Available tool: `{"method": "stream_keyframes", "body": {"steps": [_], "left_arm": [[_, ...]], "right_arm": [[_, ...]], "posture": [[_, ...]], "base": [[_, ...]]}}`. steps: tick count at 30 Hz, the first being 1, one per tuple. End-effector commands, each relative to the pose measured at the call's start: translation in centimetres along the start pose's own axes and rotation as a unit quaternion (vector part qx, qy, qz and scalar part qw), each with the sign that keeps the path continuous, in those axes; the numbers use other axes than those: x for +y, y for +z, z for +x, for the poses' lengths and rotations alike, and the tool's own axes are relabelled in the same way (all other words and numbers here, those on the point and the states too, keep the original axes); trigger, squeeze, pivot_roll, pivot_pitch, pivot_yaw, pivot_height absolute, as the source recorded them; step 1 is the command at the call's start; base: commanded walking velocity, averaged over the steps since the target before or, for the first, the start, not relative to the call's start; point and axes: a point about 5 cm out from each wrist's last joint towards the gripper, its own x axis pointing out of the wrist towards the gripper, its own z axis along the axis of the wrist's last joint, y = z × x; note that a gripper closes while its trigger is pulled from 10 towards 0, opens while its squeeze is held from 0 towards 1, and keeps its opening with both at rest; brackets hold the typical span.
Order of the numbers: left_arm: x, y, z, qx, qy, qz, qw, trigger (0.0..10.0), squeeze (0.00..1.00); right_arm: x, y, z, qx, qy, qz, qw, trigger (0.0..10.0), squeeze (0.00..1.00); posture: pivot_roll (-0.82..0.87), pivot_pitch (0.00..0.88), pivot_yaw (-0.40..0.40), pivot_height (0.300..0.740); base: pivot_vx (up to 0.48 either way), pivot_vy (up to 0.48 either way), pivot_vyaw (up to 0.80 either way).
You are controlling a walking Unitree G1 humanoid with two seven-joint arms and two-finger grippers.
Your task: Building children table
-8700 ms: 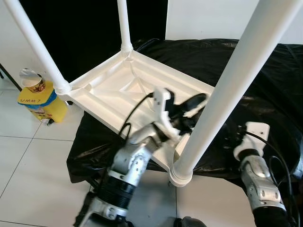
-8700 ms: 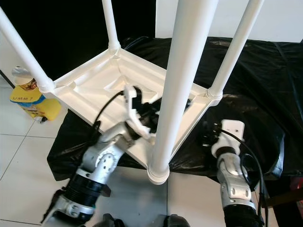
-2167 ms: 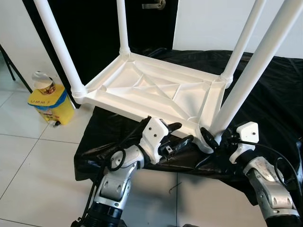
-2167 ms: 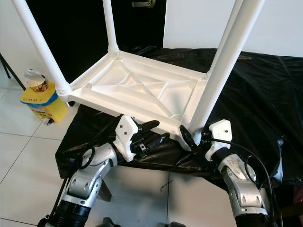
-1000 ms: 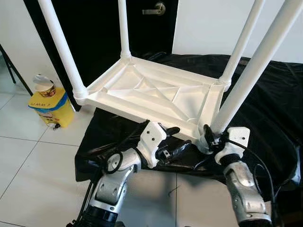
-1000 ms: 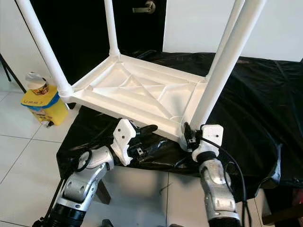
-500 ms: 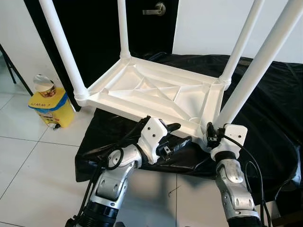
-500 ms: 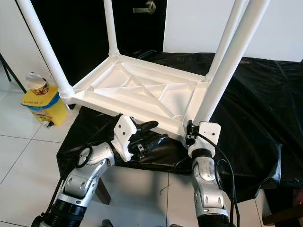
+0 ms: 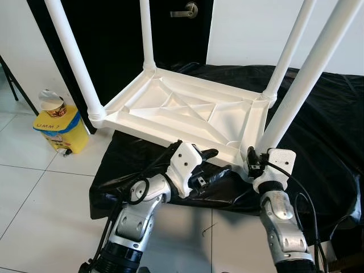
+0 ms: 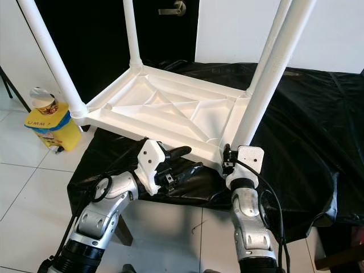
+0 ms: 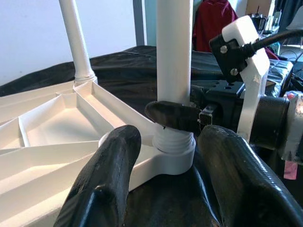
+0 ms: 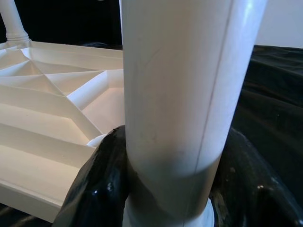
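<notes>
The white plastic table (image 9: 187,114) lies upside down on a surface draped in crinkled, glossy black sheeting (image 9: 318,131), its ribbed underside up and all four round legs standing in the corner sockets; the near left corner juts out past the sheeting's edge over the tiled floor. The right gripper (image 12: 165,189) is clamped around the near right leg (image 9: 310,71) just above its ringed collar, a black finger (image 12: 97,184) pressed against each side of the smooth tube. The left gripper (image 9: 213,162) sits at the table's near edge, just beside that same corner, its fingers spread apart and holding nothing. The moulded plastic looks light, hollow and stiff, though the long legs would probably flex and lever hard on their sockets if pulled near their tips. The glossy tube looks slippery, so a low hold close to the collar seems the safest place to twist or press a leg home, while the ribbed rim offers a firmer edge for steadying the top. A yellow carton (image 9: 60,125) with a cup on it stands on the floor off the left edge.
</notes>
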Motion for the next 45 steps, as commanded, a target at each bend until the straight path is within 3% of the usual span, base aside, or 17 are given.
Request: {"method": "stream_keyframes", "body": {"steps": [1,7,11,12,13,14,19,21,31,32,33,34,42,43,45], "left_arm": [[0.3,-0.1,0.0,0.005,0.033,0.005,0.999,10.0,0.00],[0.2,-0.2,0.0,0.005,0.033,0.004,0.999,10.0,0.00],[0.1,-0.2,0.0,0.005,0.030,0.004,1.000,10.0,0.00],[0.1,-0.1,0.0,0.005,0.029,0.004,1.000,10.0,0.00],[0.1,-0.1,0.0,0.005,0.029,0.004,1.000,10.0,0.00],[0.1,-0.1,-0.1,0.005,0.028,0.004,1.000,10.0,0.00],[0.2,-0.2,0.0,0.007,0.022,0.007,1.000,10.0,0.00],[0.2,-0.1,0.1,0.007,0.018,0.009,1.000,10.0,0.00],[0.4,0.0,0.2,0.008,0.013,0.014,1.000,10.0,0.00],[0.4,0.0,0.3,0.008,0.012,0.015,1.000,10.0,0.00],[0.4,0.0,0.3,0.008,0.012,0.015,1.000,10.0,0.00],[0.5,0.0,0.3,0.009,0.013,0.017,1.000,10.0,0.00],[0.8,0.0,0.5,0.010,0.016,0.024,1.000,10.0,0.00],[0.9,0.0,0.6,0.010,0.016,0.025,1.000,10.0,0.00],[0.9,0.0,0.6,0.010,0.016,0.026,0.999,10.0,0.00]], "right_arm": [[-0.5,0.3,0.2,-0.007,0.015,-0.001,1.000,10.0,1.00],[-0.7,0.6,0.1,-0.017,0.041,0.000,0.999,10.0,1.00],[-1.0,0.9,-0.5,-0.025,0.102,0.006,0.994,10.0,1.00],[-1.2,1.0,-0.7,-0.025,0.120,0.005,0.992,10.0,0.73],[-1.2,1.0,-0.7,-0.025,0.120,0.005,0.992,10.0,0.73],[-1.4,1.0,-0.9,-0.022,0.145,0.003,0.989,10.0,0.00],[-2.1,0.8,-1.1,-0.005,0.220,-0.008,0.975,10.0,0.00],[-2.8,0.4,-0.8,0.014,0.271,-0.028,0.962,10.0,0.00],[-2.9,0.5,0.5,0.018,0.313,-0.059,0.948,9.6,0.00],[-2.9,0.6,0.8,0.017,0.317,-0.064,0.946,5.0,0.00],[-2.9,0.6,0.8,0.017,0.317,-0.064,0.946,5.0,0.00],[-3.0,0.4,1.1,0.019,0.318,-0.069,0.946,0.0,0.00],[-2.9,-0.5,1.4,0.039,0.306,-0.067,0.949,0.0,0.00],[-2.7,-0.8,1.3,0.042,0.296,-0.064,0.952,6.1,0.00],[-2.5,-0.9,1.2,0.043,0.290,-0.062,0.954,6.1,0.00]], "posture": [[-0.01,0.000,-0.044,0.740],[-0.01,0.000,-0.043,0.740],[-0.02,0.000,-0.039,0.740],[-0.02,0.000,-0.033,0.740],[-0.02,0.000,-0.033,0.740],[-0.02,0.000,-0.030,0.740],[-0.03,0.000,-0.022,0.740],[-0.03,0.000,-0.018,0.740],[-0.03,0.000,-0.008,0.740],[-0.02,0.000,-0.010,0.740],[-0.02,0.000,-0.010,0.740],[-0.02,0.000,-0.011,0.740],[-0.02,0.000,-0.018,0.740],[-0.02,0.000,-0.017,0.740],[-0.02,0.000,-0.018,0.740]], "base": [[0.000,0.000,0.00],[0.000,0.000,0.00],[0.000,0.000,0.00],[0.000,0.000,0.00],[0.000,0.000,0.00],[0.000,0.000,0.00],[0.000,0.000,0.00],[0.000,0.000,0.00],[0.000,0.000,0.00],[0.000,0.000,0.00],[0.000,0.000,0.00],[0.000,0.000,0.00],[0.000,0.000,0.00],[0.000,0.000,0.00],[0.000,0.000,0.00]]}}
